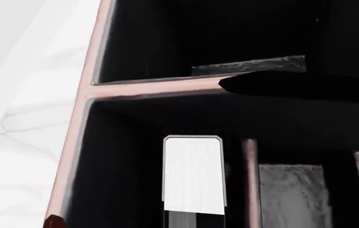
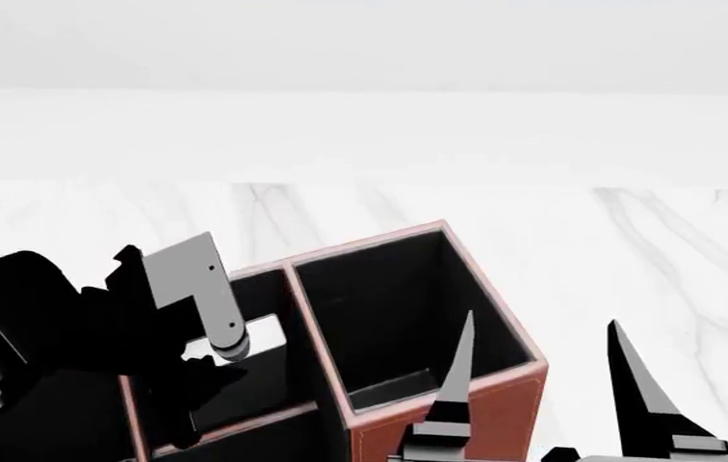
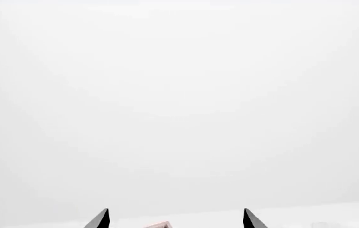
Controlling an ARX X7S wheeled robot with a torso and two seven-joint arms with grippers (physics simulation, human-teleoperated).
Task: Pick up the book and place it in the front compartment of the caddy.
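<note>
The brown caddy with pale pinkish rims and black lining stands just in front of me on the marble table. The book shows its white page edges and stands upright inside one caddy compartment, beside a thin divider. My left gripper is shut on the book from above. In the head view my left arm covers that part of the caddy. My right gripper is open and empty, its fingers pointing up next to the caddy's right corner. It holds nothing in the right wrist view either.
The white marble table stretches behind and to the right of the caddy. A large square compartment lies right of the left arm. A caddy corner peeks between the right gripper's fingers.
</note>
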